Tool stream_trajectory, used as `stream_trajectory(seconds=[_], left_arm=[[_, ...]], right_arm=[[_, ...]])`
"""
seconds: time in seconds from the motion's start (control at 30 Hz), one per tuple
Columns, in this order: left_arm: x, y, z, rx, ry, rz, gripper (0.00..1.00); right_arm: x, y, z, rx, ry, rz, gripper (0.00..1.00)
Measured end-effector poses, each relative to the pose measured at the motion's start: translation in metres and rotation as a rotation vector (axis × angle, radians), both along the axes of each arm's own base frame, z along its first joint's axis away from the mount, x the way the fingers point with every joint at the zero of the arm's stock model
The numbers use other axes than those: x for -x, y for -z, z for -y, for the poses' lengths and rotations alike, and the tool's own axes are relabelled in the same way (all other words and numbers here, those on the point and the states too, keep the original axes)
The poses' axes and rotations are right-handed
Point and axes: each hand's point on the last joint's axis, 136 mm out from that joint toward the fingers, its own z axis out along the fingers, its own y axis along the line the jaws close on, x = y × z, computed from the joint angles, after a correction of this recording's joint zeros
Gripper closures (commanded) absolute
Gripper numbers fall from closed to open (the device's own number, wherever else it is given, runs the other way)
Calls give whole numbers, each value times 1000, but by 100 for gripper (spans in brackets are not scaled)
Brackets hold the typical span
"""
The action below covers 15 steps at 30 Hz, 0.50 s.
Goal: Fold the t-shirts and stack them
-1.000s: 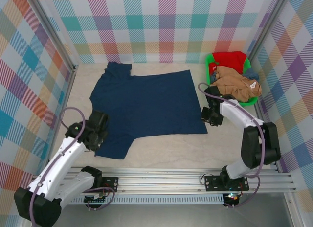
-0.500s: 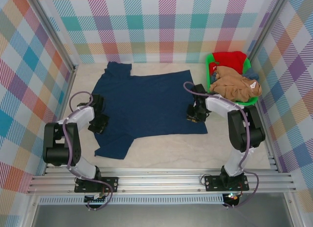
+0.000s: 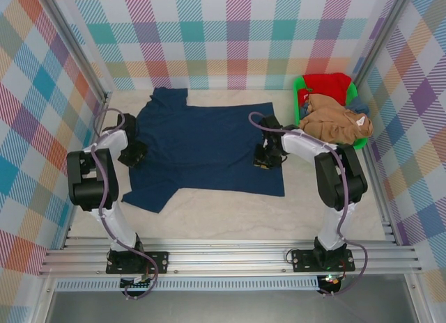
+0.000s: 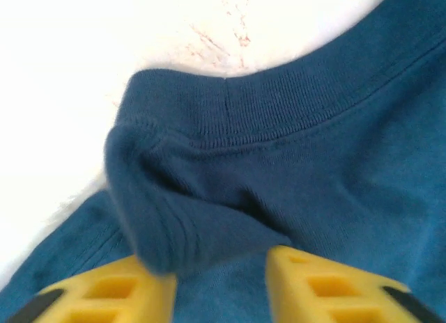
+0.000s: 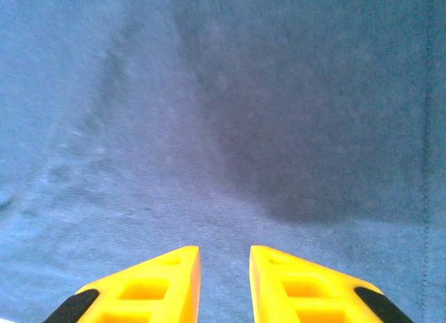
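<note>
More wait in the green basket point(image 3: 300, 100) far right: tan t-shirt point(image 3: 338, 121) hiding most of the red t-shirt point(image 3: 327, 83). Navy t-shirt point(image 3: 202, 145) lies spread on the table point(image 3: 223, 211). Left gripper point(image 3: 132, 154) sits at its left edge, jaws apart around a bunched fold. Right gripper point(image 3: 266, 158) is near the right hem, fingers nearly together. Pinching cloth? Can't tell.

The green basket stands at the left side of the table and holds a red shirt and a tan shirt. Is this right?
No, the side is wrong. The top view shows the green basket at the right side of the table, holding a red shirt and a tan shirt.
</note>
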Motion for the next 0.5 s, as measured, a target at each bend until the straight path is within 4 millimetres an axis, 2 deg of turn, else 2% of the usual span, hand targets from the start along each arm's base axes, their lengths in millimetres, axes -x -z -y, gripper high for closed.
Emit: stream_trajectory(seconds=[0.07,0.13,0.2,0.23,0.27,0.33,0.43,0.5], left_arm=[[19,-20,11,-33,27,18,53],[49,-42,33,-51,70,46,58],[77,-60,62,-42,135,98,64],[92,-62,76,-27,166,117,66],[108,-57,89,-3,196,115,68],[133,-38,100,23,213,78,72],[169,-1,96,22,196,-44,74],[181,10,92,12,195,-80,75]], right_arm=[[-5,-7,-1,-1,-2,19,74],[-7,-11,-1,-4,-13,29,74],[-6,-14,-1,-5,-19,35,74],[-6,-17,-1,-7,-22,40,74],[-6,-19,-1,-10,-23,46,74],[-4,-22,-2,-20,-25,49,74],[1,-24,-2,-29,-28,48,74],[4,-24,-1,-31,-32,46,74]])
